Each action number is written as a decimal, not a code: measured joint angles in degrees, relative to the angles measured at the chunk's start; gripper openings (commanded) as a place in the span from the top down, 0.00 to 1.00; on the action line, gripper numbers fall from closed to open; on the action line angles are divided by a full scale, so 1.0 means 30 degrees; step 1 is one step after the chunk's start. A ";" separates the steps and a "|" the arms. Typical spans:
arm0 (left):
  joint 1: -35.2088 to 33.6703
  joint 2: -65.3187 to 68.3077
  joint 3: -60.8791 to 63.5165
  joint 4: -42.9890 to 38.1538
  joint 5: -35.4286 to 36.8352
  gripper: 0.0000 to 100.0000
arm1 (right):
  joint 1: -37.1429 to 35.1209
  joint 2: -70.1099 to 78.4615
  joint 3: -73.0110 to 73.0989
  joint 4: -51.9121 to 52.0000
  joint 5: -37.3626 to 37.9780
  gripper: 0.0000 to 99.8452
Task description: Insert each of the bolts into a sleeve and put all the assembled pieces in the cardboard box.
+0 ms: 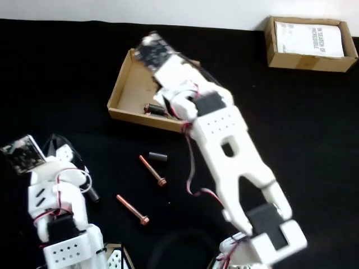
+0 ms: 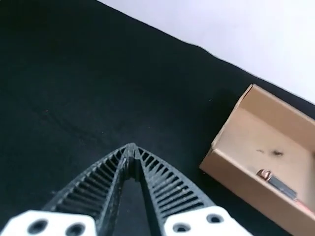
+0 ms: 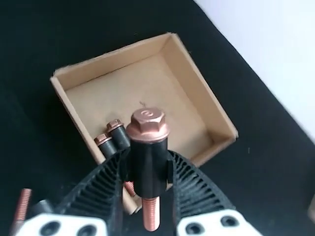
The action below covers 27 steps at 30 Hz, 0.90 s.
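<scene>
What the right pincer (image 3: 146, 162) is holding: it is clenching an assembled piece (image 3: 146, 169), a copper bolt (image 3: 147, 127) standing upright in a black sleeve (image 3: 146, 172), with the head above the fingers and the threaded end sticking out below.
Where this piece is hanging: over the near edge of the cardboard box (image 3: 197, 98), not touching the box floor.
Inside the box: two assembled pieces (image 3: 110, 135) are lying side by side near one wall.
Left pincer (image 2: 130, 150): it is closing on nothing, tips meeting, well apart from the box and well above the black counter (image 1: 291, 140).
On the counter: two bare bolts (image 1: 152, 170) (image 1: 132, 209) are lying between the arms, and a loose sleeve (image 1: 158, 156) is lying just beside the upper one.
Far corner: a second box (image 1: 311, 63) is sitting with paper inside.
</scene>
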 measured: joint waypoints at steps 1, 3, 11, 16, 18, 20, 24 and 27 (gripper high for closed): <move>0.0000 -0.0234 0.0440 -0.0205 0.0000 0.99 | -0.0059 0.0821 -0.0498 0.0000 0.0821 0.99; 0.0000 -0.0586 0.0557 -0.0205 0.0147 0.99 | -0.0117 0.2403 -0.1377 0.0000 0.2227 0.99; -0.0029 -0.0821 0.0615 0.2755 0.3194 0.99 | -0.0147 0.7736 -0.3985 0.0000 0.6857 0.99; -0.0059 -0.0821 0.0615 0.2901 0.3311 0.99 | -0.0147 1.0432 -0.5216 -0.0586 0.8996 0.99; -0.0059 -0.0850 0.0615 0.2901 0.3311 0.99 | -0.0147 1.1223 -0.5216 -0.1172 0.9993 0.99; -0.0059 -0.0967 0.0615 0.2901 0.3311 0.99 | -0.0147 1.1604 -0.5245 -0.1846 1.1077 0.99; -0.0264 -0.1026 0.0615 0.2901 0.2667 0.99 | -0.0147 1.1810 -0.5245 -0.2608 1.2923 0.97; -0.0264 -0.1026 0.0615 0.2901 0.2110 0.99 | -0.0147 1.1810 -0.5245 -0.2637 1.3304 0.89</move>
